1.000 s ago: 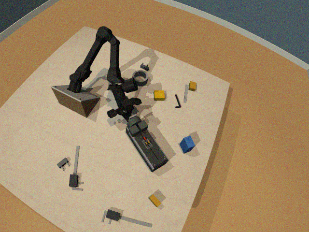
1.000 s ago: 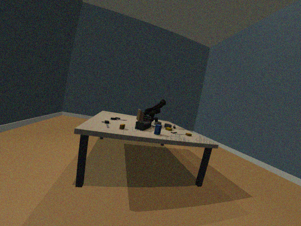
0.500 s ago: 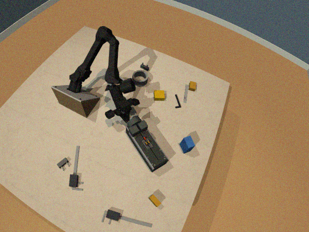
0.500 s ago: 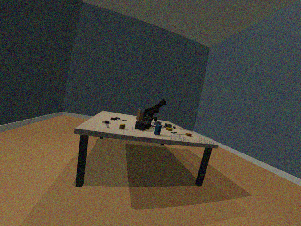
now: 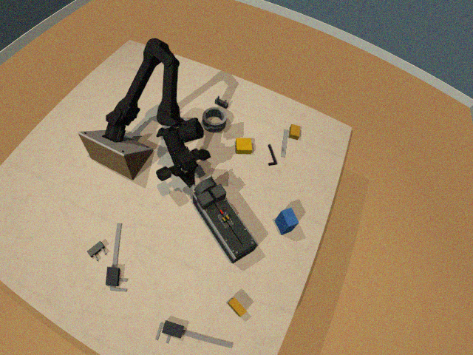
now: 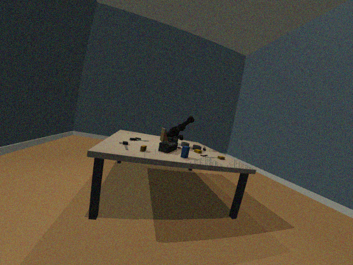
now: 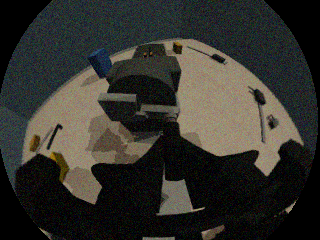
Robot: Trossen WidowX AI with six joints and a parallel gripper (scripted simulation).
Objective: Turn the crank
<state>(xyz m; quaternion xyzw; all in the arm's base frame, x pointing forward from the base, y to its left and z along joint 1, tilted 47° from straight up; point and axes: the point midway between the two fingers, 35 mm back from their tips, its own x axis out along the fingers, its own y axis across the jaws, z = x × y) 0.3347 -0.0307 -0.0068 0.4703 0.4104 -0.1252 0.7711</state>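
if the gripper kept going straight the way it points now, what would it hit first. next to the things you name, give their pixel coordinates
Most likely the dark crank machine [image 5: 244, 244] [image 6: 168, 147] [image 7: 150, 65], at its near end. The gripper [image 5: 192, 186] [image 7: 168, 138] points at it, shut on the crank handle [image 7: 174, 170]; the remaining gap is hard to judge.

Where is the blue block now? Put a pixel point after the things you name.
In the top view, the blue block [image 5: 286, 221] [image 6: 185, 152] [image 7: 100, 63] stands right of the dark crank machine [image 5: 239, 233] [image 6: 168, 147] [image 7: 142, 70], near the table's right edge.
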